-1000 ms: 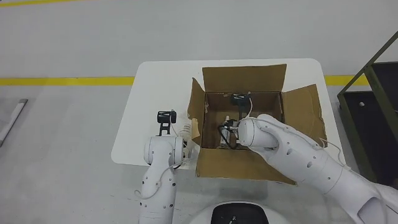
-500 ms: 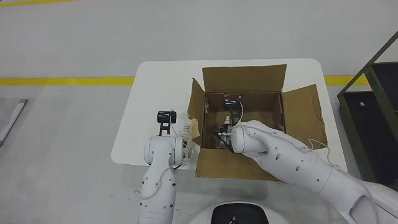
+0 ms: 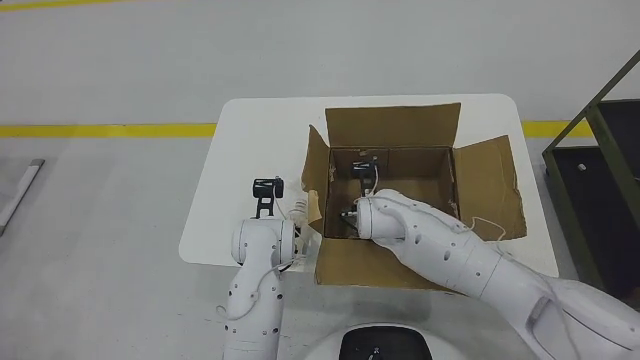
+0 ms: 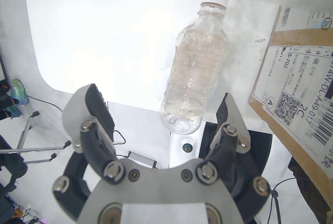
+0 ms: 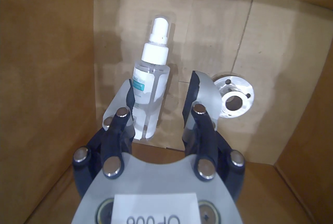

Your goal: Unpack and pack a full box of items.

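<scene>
An open cardboard box (image 3: 490, 175) stands on the white table (image 3: 250, 130). My right gripper (image 5: 162, 80) is down inside it, open, with its fingers either side of a clear spray bottle (image 5: 153, 66) with a white pump top that lies on the box floor. A round metal flange (image 5: 234, 100) lies just beside one finger. In the top view the right gripper (image 3: 367, 206) hangs over the box's left half. My left gripper (image 4: 159, 95) is open over the table beside the box, its fingers flanking the base of a clear plastic bottle (image 4: 195, 71) lying on its side.
The labelled outer wall of the box (image 4: 299, 74) is close beside the plastic bottle. The table's rounded edge (image 4: 44, 71) runs behind the left gripper. A dark metal rack (image 3: 600, 160) stands off the table's right end.
My right arm has shifted leftward inside the box over the last second. The left arm has not moved.
</scene>
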You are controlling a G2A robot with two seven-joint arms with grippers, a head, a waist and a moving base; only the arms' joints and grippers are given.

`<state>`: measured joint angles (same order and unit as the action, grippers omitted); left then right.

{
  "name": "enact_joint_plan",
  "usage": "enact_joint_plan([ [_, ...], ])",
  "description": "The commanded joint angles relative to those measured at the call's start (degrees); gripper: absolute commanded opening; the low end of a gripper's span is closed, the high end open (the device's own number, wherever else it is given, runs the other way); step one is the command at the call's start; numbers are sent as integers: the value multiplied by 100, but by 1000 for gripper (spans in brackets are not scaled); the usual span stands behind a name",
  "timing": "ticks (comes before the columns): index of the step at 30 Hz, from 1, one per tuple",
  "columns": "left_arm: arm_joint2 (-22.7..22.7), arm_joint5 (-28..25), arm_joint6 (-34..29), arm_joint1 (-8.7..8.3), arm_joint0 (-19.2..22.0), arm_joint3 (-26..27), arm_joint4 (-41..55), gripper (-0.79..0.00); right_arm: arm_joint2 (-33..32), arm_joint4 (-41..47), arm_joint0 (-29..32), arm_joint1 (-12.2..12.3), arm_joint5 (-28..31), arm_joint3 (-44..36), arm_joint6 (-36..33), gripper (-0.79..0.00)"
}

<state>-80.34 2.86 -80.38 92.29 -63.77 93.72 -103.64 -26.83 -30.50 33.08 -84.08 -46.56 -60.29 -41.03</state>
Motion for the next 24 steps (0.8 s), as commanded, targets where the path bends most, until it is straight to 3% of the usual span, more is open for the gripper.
enact_joint_plan([
  [1, 0, 0, 0, 0, 0, 0, 0, 0, 40, 32, -35, -82, 15, 168, 5, -289],
  [4, 0, 0, 0, 0, 0, 0, 0, 0, 80, 115, -80, -224, 78, 450, 49, -289],
  [6, 0, 0, 0, 0, 0, 0, 0, 0, 112, 145, -118, -313, 133, 623, 60, -366],
  [8, 0, 0, 0, 0, 0, 0, 0, 0, 125, 183, -145, -395, 162, 779, 79, -360],
  [13, 0, 0, 0, 0, 0, 0, 0, 0, 151, 215, -205, -574, 233, 1128, 116, -449],
  [14, 0, 0, 0, 0, 0, 0, 0, 0, 152, 215, -220, -605, 242, 1187, 122, -486],
  [16, 0, 0, 0, 0, 0, 0, 0, 0, 150, 207, -247, -663, 246, 1284, 141, -640],
  [17, 0, 0, 0, 0, 0, 0, 0, 0, 140, 208, -264, -689, 253, 1312, 148, -785],
  [24, 0, 0, 0, 0, 0, 0, 0, 0, -141, 116, -246, -655, 313, 938, 277, -785],
])
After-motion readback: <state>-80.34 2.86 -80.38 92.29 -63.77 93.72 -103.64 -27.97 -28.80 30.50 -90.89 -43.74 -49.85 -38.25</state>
